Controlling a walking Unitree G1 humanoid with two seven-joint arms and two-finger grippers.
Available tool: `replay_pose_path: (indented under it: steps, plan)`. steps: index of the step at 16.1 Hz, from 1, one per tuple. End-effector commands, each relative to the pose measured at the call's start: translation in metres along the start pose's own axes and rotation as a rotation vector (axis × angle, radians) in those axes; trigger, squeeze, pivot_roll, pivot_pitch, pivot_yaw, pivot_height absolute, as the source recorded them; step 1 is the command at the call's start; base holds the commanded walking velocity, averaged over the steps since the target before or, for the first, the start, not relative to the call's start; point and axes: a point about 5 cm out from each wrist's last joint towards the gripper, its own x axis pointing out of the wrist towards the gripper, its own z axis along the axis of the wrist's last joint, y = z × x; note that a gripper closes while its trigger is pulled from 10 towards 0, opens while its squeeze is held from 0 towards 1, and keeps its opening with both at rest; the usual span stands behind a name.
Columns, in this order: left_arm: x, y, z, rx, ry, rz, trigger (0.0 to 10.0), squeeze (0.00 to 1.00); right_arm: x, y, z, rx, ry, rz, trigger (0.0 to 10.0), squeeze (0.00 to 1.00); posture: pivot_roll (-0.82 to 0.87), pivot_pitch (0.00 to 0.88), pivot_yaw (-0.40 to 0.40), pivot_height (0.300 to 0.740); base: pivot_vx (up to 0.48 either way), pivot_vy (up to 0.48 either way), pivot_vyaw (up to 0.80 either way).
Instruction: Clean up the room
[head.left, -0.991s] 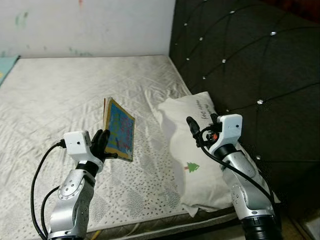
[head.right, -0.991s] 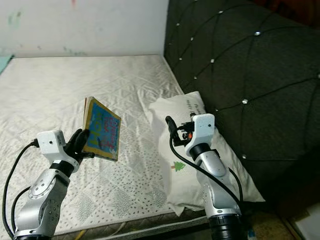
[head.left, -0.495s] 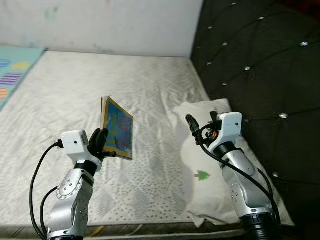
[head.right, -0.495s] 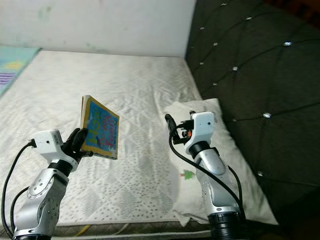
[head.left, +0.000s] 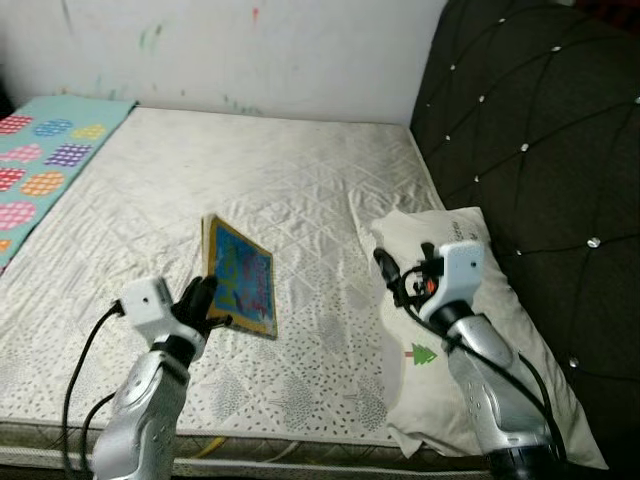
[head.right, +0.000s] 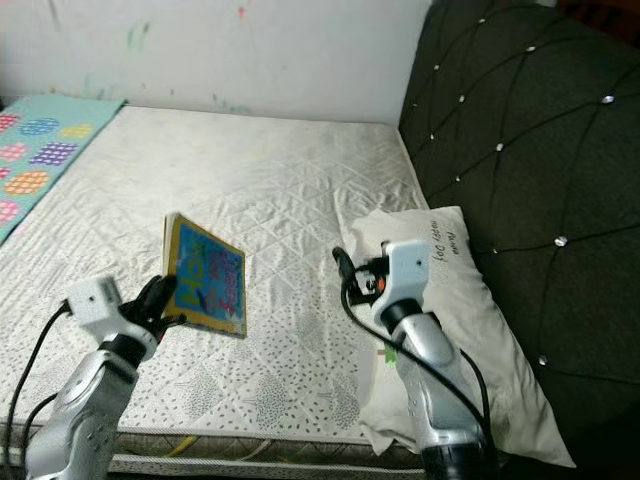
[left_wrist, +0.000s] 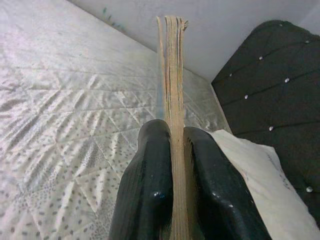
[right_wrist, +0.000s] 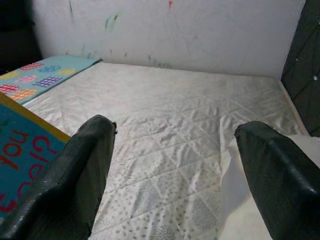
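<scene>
Nearest you, your left gripper (head.left: 212, 305) pinches the children's book (head.left: 240, 277) by its lower corner, holding it upright above the bare quilted mattress (head.left: 300, 190). The cover faces right toward your right gripper (head.left: 385, 268), whose fingers are spread wide and empty over the white pillow (head.left: 500, 330) against the dark tufted headboard (head.left: 540, 130). The camera has swung left since a second ago, bringing a polka-dot blanket (head.left: 45, 160) into view at the far left below the marked wall (head.left: 250, 45); the book stays clamped.
</scene>
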Motion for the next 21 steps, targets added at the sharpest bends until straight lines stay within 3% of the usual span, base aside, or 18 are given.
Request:
replay_pose_path:
  steps: [1, 8, 21]
  plan:
    - [0.0, -0.007, 0.01, -0.015, -0.037, -0.028, 10.0, 0.0, -0.001, 0.002, 0.006, -0.003, -0.017, 0.015, 10.0, 0.0, -0.08, 0.018, -0.049, 0.74, 0.0, 0.0, 0.0]
    - [-0.004, -0.009, 0.012, -0.035, -0.014, -0.022, 10.0, 0.0, -0.005, 0.006, 0.007, 0.005, 0.001, 0.035, 10.0, 0.0, -0.08, 0.058, -0.054, 0.74, 0.0, 0.0, 0.0]
    - [0.001, -0.011, 0.019, -0.029, -0.025, -0.018, 10.0, 0.0, -0.002, 0.013, 0.008, 0.019, -0.003, 0.064, 10.0, 0.0, -0.08, 0.05, -0.049, 0.607, 0.0, 0.0, 0.0]
